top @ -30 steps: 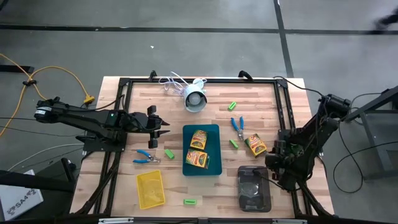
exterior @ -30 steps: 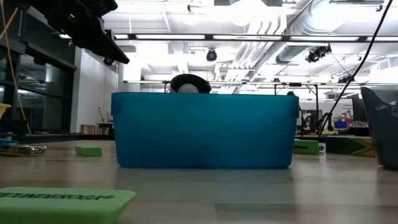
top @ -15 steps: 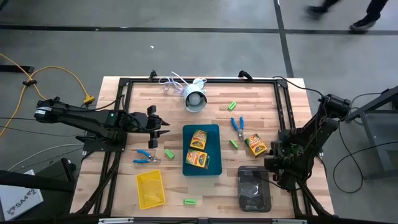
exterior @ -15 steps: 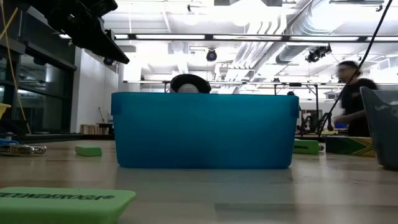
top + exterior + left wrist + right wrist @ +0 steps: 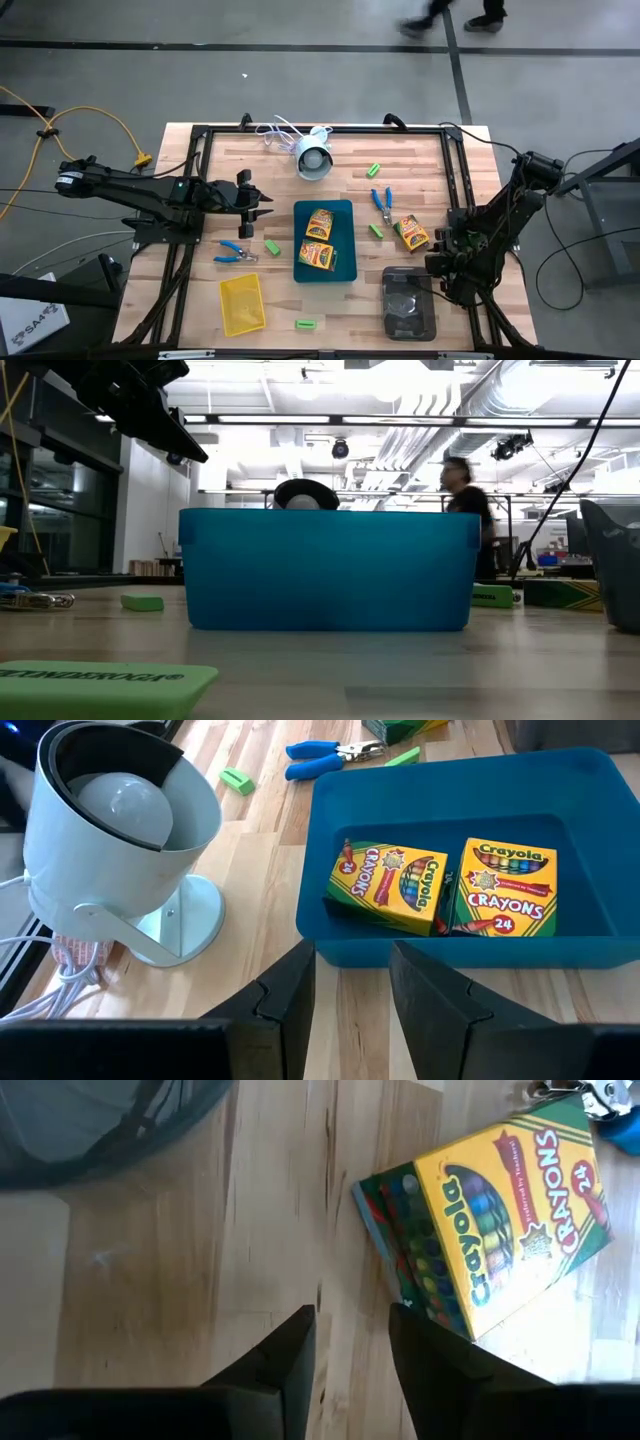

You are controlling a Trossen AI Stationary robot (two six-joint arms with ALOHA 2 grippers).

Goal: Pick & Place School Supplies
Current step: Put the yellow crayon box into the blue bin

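Observation:
Two yellow crayon boxes (image 5: 390, 888) (image 5: 505, 890) lie inside the teal tray (image 5: 343, 270). A third crayon box (image 5: 500, 1210) lies flat on the wood at the right (image 5: 410, 232), just beyond my right gripper (image 5: 352, 1312), which points steeply down, open, holding nothing. My left gripper (image 5: 352, 948) hovers open at the tray's left (image 5: 262, 205), above the table. Blue-handled pliers lie at the left (image 5: 236, 252) and at the right (image 5: 381, 203). Small green blocks (image 5: 272, 246) (image 5: 376, 230) (image 5: 375, 170) lie scattered on the wood.
A white lamp (image 5: 314, 158) with its cable stands at the far edge. A yellow tray (image 5: 242, 303) and a dark grey tray (image 5: 408, 302) sit near the front edge, with a green block (image 5: 306, 324) between them. A person (image 5: 462, 500) walks beyond the table.
A person has walked past beyond the table's far edge, from right toward left. Nothing on the table has moved.

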